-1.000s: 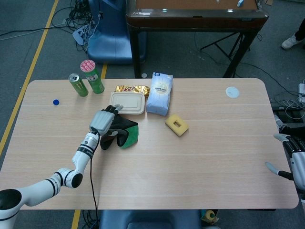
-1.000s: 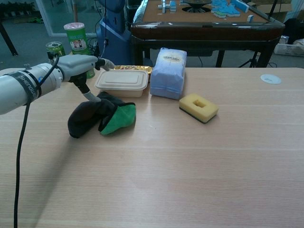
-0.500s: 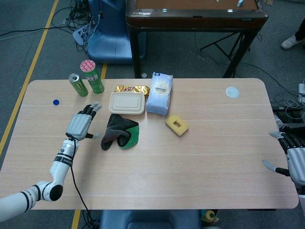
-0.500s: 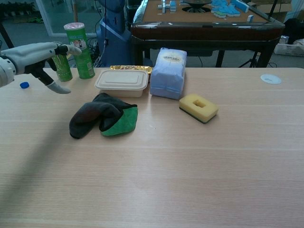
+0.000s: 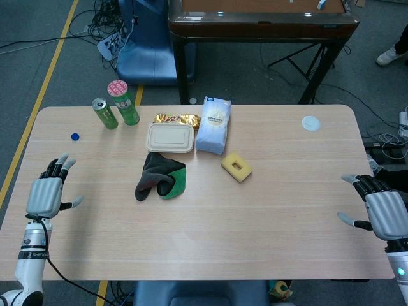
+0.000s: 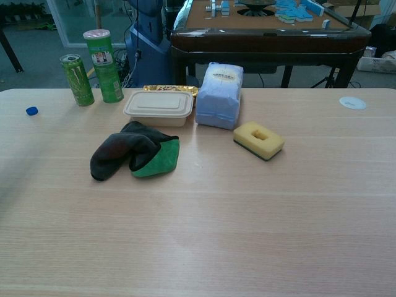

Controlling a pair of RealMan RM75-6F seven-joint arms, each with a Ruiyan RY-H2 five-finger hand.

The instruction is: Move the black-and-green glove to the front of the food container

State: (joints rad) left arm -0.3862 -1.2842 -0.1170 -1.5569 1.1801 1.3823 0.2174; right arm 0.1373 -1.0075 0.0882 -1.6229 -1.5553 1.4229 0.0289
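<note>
The black-and-green glove (image 5: 160, 179) (image 6: 134, 155) lies crumpled on the table just in front of the beige lidded food container (image 5: 170, 137) (image 6: 158, 107), its top edge nearly touching the container's front. No hand touches it. My left hand (image 5: 46, 192) hovers at the table's left edge, fingers spread and holding nothing. At the right edge my right hand (image 5: 377, 208) is also spread and holds nothing. The chest view shows neither hand.
A green can (image 5: 104, 113) and a green tube with a pink lid (image 5: 123, 102) stand at the back left, near a blue cap (image 5: 74, 136). A gold wrapper (image 5: 177, 118), a blue bag (image 5: 213, 125), a yellow sponge (image 5: 236, 167) and a white disc (image 5: 310, 123) also lie here.
My left hand has let go of the glove and drawn back left and toward me, to the table's left edge. The right hand has shifted slightly inward. The glove stays in place.
</note>
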